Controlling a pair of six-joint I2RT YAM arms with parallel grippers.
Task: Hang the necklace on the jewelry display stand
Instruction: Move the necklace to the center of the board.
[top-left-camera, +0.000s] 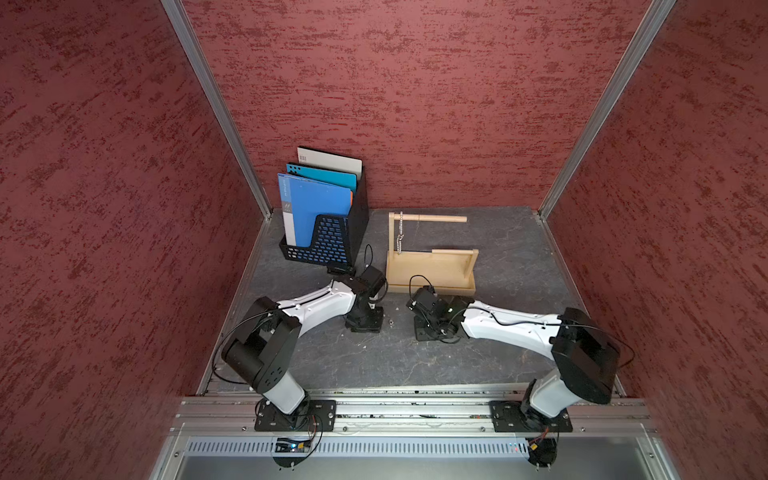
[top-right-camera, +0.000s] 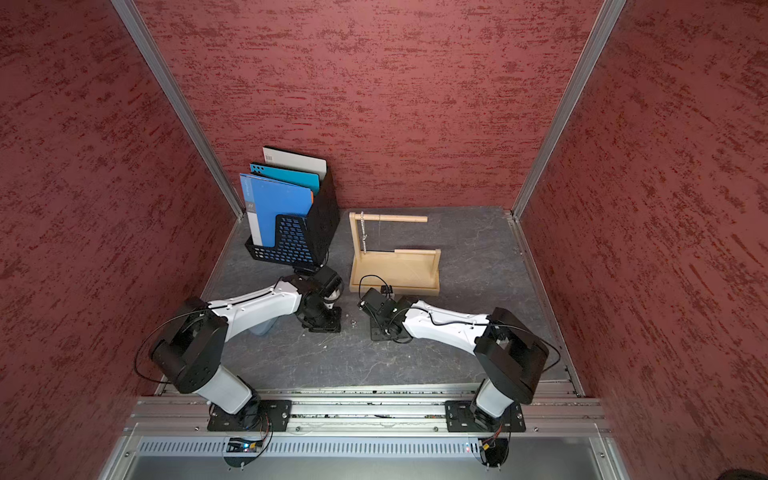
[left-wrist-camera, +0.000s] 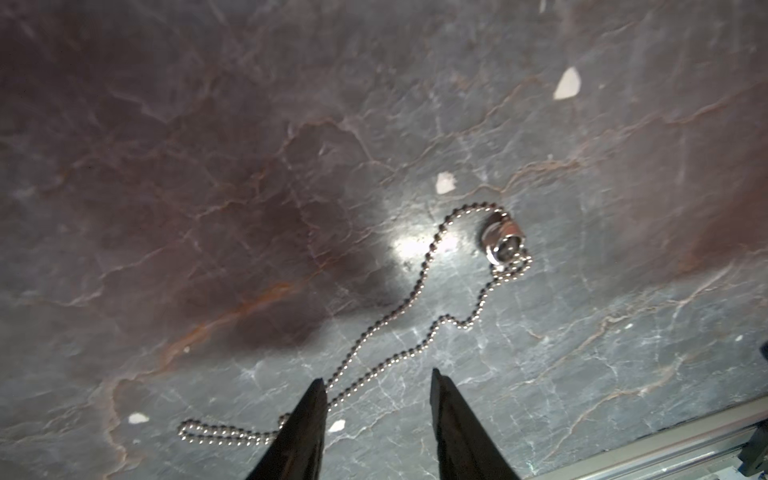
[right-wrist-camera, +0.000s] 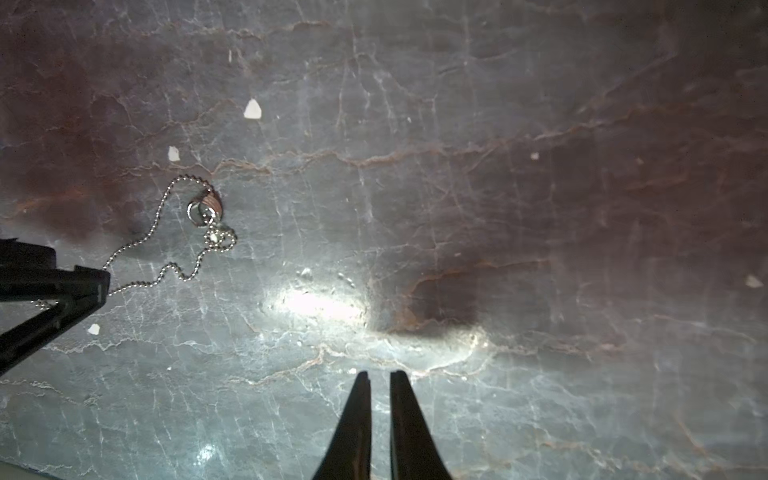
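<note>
Left gripper (left-wrist-camera: 377, 376) straddles the necklace (left-wrist-camera: 390, 316) half-open, holding nothing, chain slack on the table (left-wrist-camera: 208, 166) well short of the jewelry display stand (top-left-camera: 432, 270), right gripper (right-wrist-camera: 380, 372) all but shut, empty; pinch off-centre and those slippery beads could squirt free!

print on the blue folder (top-left-camera: 316, 203) unreadable.

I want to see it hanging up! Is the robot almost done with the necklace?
Not yet. One chain already hangs on the jewelry display stand. The necklace with the ring lies on the table; the left gripper is open over it, not gripping. The right gripper is empty. Grabbing, lifting and hanging remain.
</note>
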